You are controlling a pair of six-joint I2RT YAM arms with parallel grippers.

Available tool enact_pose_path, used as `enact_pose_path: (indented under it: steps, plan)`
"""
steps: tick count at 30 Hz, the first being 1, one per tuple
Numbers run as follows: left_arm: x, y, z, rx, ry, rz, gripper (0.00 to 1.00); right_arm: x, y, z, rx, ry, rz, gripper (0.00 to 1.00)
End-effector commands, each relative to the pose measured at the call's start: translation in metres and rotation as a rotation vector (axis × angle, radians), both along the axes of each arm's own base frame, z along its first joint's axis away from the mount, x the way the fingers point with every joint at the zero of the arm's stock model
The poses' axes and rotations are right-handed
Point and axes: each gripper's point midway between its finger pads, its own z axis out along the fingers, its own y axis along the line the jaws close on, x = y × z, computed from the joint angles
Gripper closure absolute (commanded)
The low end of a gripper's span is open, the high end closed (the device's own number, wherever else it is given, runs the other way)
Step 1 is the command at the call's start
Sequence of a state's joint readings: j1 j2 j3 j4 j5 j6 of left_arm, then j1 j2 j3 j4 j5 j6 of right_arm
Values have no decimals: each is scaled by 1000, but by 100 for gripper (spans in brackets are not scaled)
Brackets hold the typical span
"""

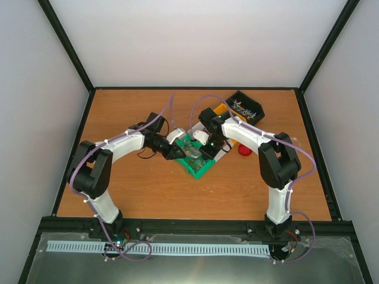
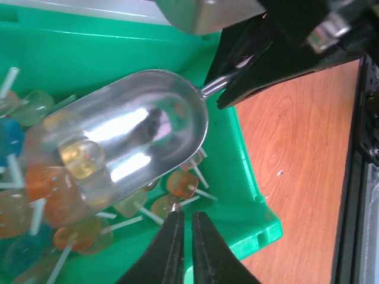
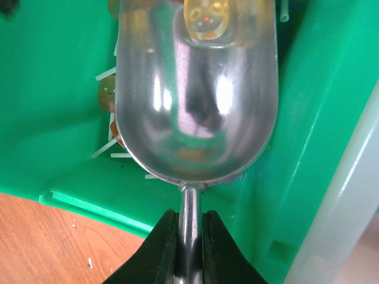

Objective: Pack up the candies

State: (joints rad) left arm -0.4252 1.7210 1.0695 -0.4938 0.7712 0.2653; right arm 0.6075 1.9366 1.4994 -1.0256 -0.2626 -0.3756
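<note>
Candies (image 2: 44,183) lie partly hidden beneath the scoop (image 2: 136,136) gripped by right gripper (image 3: 189,220)

White-shelled left arm (image 1: 104,204) and right arm (image 1: 278,198) — black joints, looping purple cables.

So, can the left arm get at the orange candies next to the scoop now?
Probably yes: the left tool is just beside those orange candies in the green bin; the metal scoop lies aside, not between them.

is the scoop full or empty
Nearly empty: one yellow candy sits at the front of the scoop; the rest of its bowl is bare metal.
</note>
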Motion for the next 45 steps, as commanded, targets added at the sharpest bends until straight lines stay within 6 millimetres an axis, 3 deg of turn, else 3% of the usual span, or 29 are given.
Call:
enact_pose_path:
  steps: [1, 4, 7, 11, 16, 21, 27, 36, 45]
  plan:
    - [13, 25, 17, 47, -25, 77, 88, -3, -10, -1, -22, -18, -10, 97]
    - [35, 42, 27, 77, -89, 138, 86, -5, -14, 5, -22, -34, -13, 97]
    - [52, 53, 19, 134, -101, 182, 83, -7, -18, 6, -40, -27, -18, 97]
    - [56, 52, 4, 173, -95, 156, 78, -7, -26, 17, -72, -44, -7, 97]
    - [45, 42, -5, 196, -113, 96, 81, -8, -39, 36, -133, -75, 11, 97]
    - [32, 28, -12, 192, -97, 71, 91, -16, -48, 24, -207, -35, 24, 97]
    - [3, 11, -12, 142, -42, 31, 96, -6, -50, 19, -252, -37, 24, 97]
    - [-26, -4, -18, 89, 28, -21, 99, 11, -22, 5, -185, 0, 1, 97]
    - [-35, -5, -17, 54, 58, -23, 99, 9, 19, 23, 168, -138, 41, 97]
